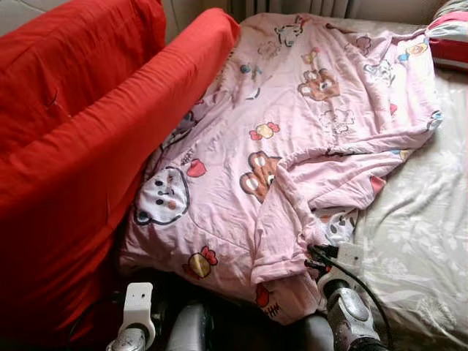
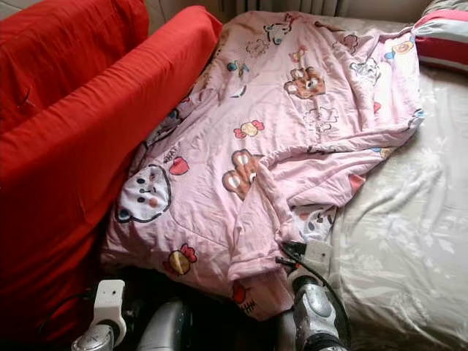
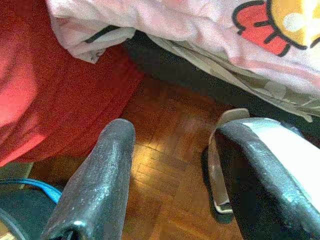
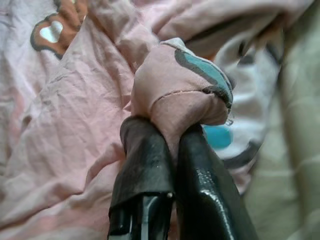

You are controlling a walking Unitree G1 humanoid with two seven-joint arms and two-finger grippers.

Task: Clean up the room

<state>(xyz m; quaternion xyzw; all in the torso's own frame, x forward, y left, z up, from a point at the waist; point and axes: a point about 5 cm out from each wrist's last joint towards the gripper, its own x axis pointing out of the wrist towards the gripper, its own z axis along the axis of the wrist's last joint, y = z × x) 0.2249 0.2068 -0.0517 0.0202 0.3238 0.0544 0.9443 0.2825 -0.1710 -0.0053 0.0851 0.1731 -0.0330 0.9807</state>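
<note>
A pink quilt (image 1: 292, 139) printed with cartoon animals lies crumpled across the bed, its left edge pushed against the red sofa (image 1: 80, 146). My right gripper (image 4: 172, 132) is shut on a bunched fold of the quilt (image 4: 175, 90) near the bed's front edge, where the quilt meets the beige sheet (image 1: 417, 241); the same gripper (image 1: 319, 256) appears low in the head view. My left gripper (image 3: 172, 135) hangs open with nothing between its fingers, low between sofa and bed, in front of the quilt's near edge.
A striped red and white pillow (image 1: 450, 33) lies at the bed's far right corner. Below the bed edge is wooden parquet floor (image 3: 165, 165) with a pale flat slipper-like object (image 3: 216, 170) on it. The red sofa closes off the left side.
</note>
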